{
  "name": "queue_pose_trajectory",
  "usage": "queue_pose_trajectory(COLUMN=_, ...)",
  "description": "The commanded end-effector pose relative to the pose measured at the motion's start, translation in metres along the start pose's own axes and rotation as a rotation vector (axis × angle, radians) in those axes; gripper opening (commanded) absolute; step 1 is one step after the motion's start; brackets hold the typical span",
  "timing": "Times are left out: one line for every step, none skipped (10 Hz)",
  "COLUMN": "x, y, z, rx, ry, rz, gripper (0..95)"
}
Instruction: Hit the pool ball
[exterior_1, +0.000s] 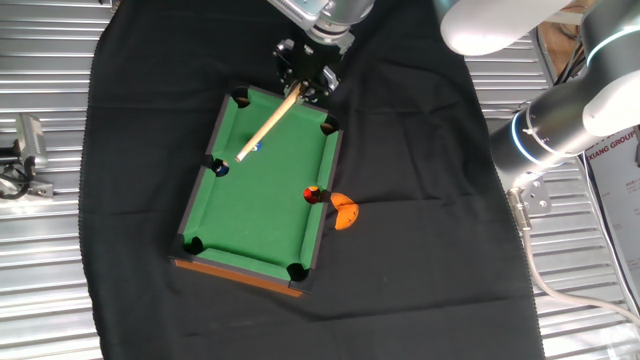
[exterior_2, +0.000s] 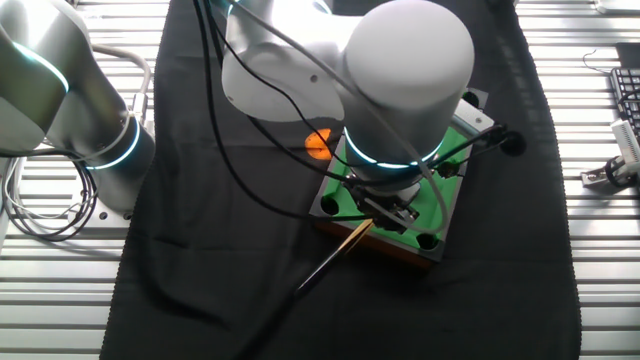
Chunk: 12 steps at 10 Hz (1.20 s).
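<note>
Pool ball on green felt — black cloth beneath.

A matt black cloth covers a ribbed metal table. The toy pool table has a green felt-like top and wood-coloured base. The cue looks like pale wood. The robot arm has glossy white casing.

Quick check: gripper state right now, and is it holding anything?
Gripper: shut on the light wooden cue stick, its tip at the small light-blue pool ball.
</note>
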<state>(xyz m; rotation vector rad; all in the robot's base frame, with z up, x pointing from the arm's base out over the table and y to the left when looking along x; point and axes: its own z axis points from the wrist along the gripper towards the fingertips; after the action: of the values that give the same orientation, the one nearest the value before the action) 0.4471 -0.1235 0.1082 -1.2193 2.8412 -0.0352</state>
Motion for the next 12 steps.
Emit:
queue_pose_trajectory(x=-0.001, y=-0.001, z=0.0, rx=-0.001, ry=-0.001, rz=0.003, gripper=0.0)
queue_pose_trajectory(x=0.0, y=-0.001, z=0.0, rx=0.0, ry=0.0, rz=0.006, gripper=0.0)
queue_pose_trajectory(x=0.0, y=-0.001, z=0.0, rx=-0.001, ry=-0.003, rz=0.006, gripper=0.0)
queue_pose_trajectory(x=0.001, y=-0.002, z=-0.001, rx=-0.001, ry=-0.005, rz=0.005, gripper=0.0)
queue_pose_trajectory(x=0.002, y=-0.003, z=-0.002, rx=-0.002, ry=-0.002, rz=0.004, gripper=0.0)
queue_pose_trajectory(x=0.004, y=-0.005, z=-0.004, rx=-0.002, ry=0.003, rz=-0.004, gripper=0.0)
queue_pose_trajectory(x=0.008, y=-0.007, z=-0.005, rx=-0.007, ry=0.005, rz=-0.014, gripper=0.0)
queue_pose_trajectory(x=0.01, y=-0.009, z=-0.007, rx=-0.011, ry=0.006, rz=-0.022, gripper=0.0)
queue_pose_trajectory(x=0.012, y=-0.01, z=-0.008, rx=-0.013, ry=0.007, rz=-0.025, gripper=0.0)
queue_pose_trajectory(x=0.015, y=-0.012, z=-0.01, rx=-0.015, ry=0.011, rz=-0.03, gripper=0.0)
queue_pose_trajectory(x=0.018, y=-0.013, z=-0.01, rx=-0.017, ry=0.01, rz=-0.033, gripper=0.0)
queue_pose_trajectory(x=0.02, y=-0.014, z=-0.01, rx=-0.019, ry=0.008, rz=-0.034, gripper=0.0)
